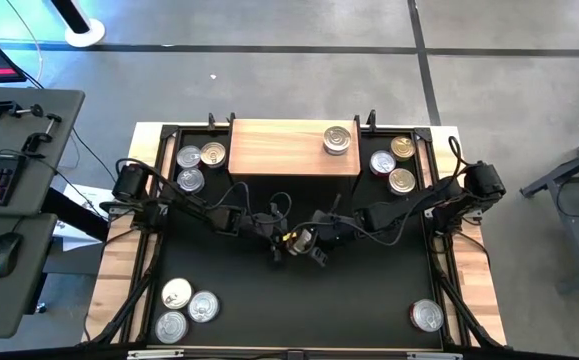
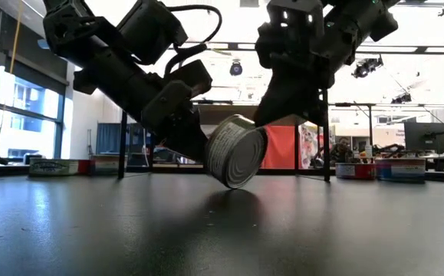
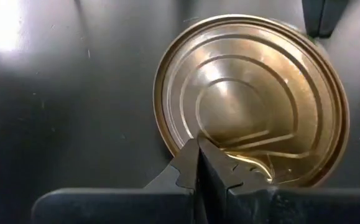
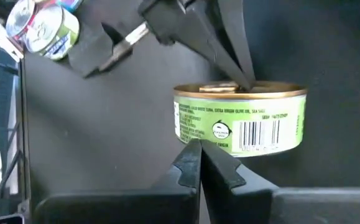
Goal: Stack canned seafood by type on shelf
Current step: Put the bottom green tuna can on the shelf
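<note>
A round flat tin with a gold lid and a green side label [image 4: 242, 121] stands tilted on the black mat [image 1: 369, 290] in front of the shelf [image 1: 279, 150]. Its lower rim [image 2: 233, 184] is down on the mat and its silver base [image 2: 241, 157] faces the near edge. My left gripper [image 3: 198, 149] is shut, with its tips on the lid. My right gripper [image 4: 198, 146] is shut at the tin's side wall. One silver-lidded can [image 1: 337, 140] stands on the shelf near its right end. My left gripper presses its shut fingertips [image 3: 220, 165] on the gold lid close to its rim [image 3: 254, 171]. The fingers slant down from the table's left. The tin leans under them. My right gripper has its shut fingertips [image 4: 189, 155] against the lower edge of the green side wall [image 4: 214, 144]. It slants down from the table's right. In the low view it meets the tin at its raised rim [image 2: 254, 126].
Three cans [image 1: 191, 165] stand left of the shelf and three [image 1: 397, 165] right of it. Three more [image 1: 184, 308] lie at the mat's near left corner and one [image 1: 427, 316] at the near right. A desk with a keyboard and mouse [image 1: 9, 170] is beyond the table's left.
</note>
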